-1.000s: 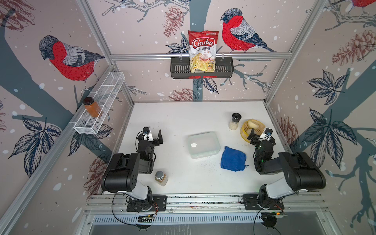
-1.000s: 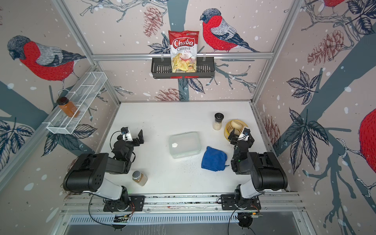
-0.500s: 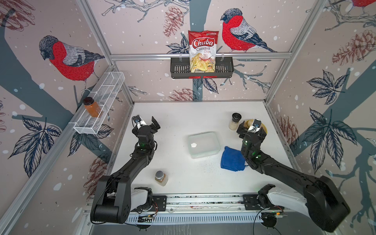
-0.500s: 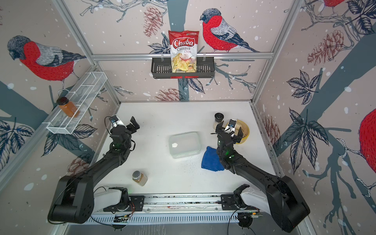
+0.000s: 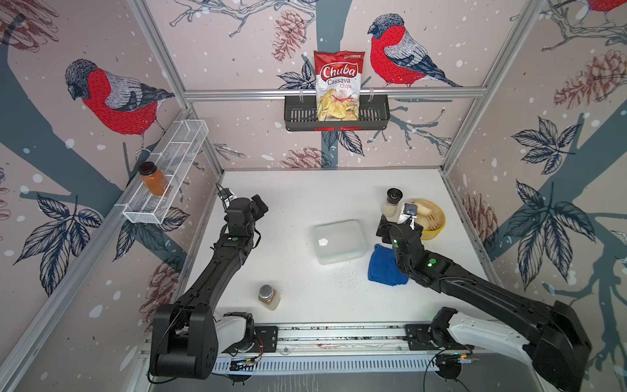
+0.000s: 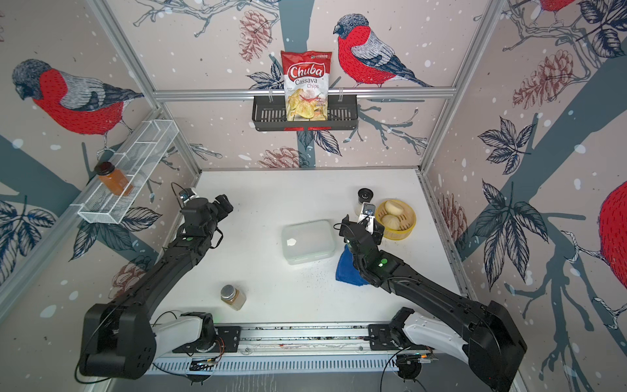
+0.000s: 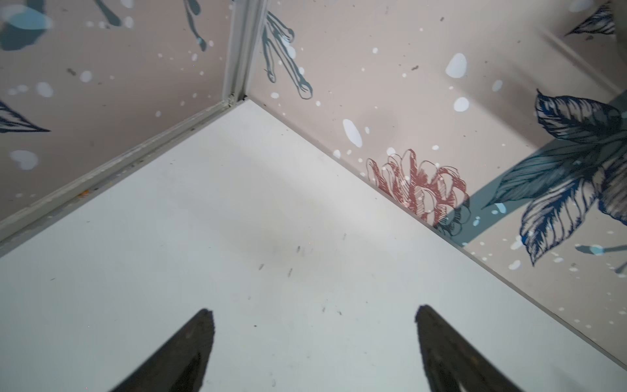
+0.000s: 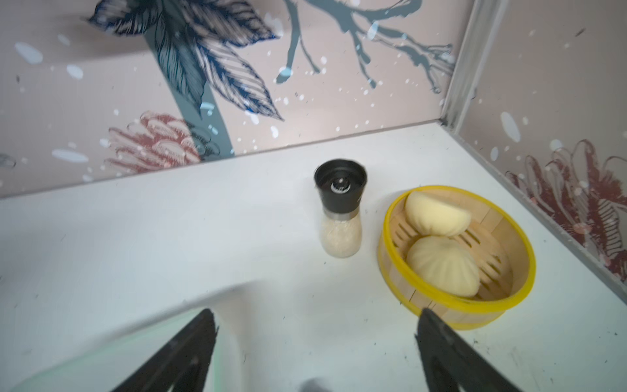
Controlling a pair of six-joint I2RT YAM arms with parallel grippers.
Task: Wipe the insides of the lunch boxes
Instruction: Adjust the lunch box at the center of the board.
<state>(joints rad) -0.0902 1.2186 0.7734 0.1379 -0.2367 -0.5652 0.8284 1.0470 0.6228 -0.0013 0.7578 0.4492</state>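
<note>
The lunch box [image 5: 339, 241] [image 6: 307, 241] is a translucent whitish tub in mid-table, its clear lid on, with a small white spot [image 5: 323, 242]. A blurred corner of the lunch box [image 8: 118, 325] shows in the right wrist view. A blue cloth [image 5: 385, 266] [image 6: 346, 268] lies just right of it, partly under my right arm. My right gripper [image 6: 361, 225] [image 8: 314, 312] hovers open and empty between the box and the yellow basket. My left gripper [image 5: 254, 205] [image 7: 314, 310] is open and empty over bare table near the back left corner, well away from the box.
A salt grinder [image 5: 393, 202] [image 8: 341, 210] and a yellow steamer basket [image 5: 437, 220] [image 8: 458, 307] with buns stand just beyond my right gripper. A spice jar [image 5: 269, 297] stands front left. Wall racks hold a chips bag [image 5: 339, 85] and an orange jar [image 5: 154, 178].
Both arms have unfolded from beside the front rail and stretched out toward the back of the table. The lunch box and cloth have not moved.
</note>
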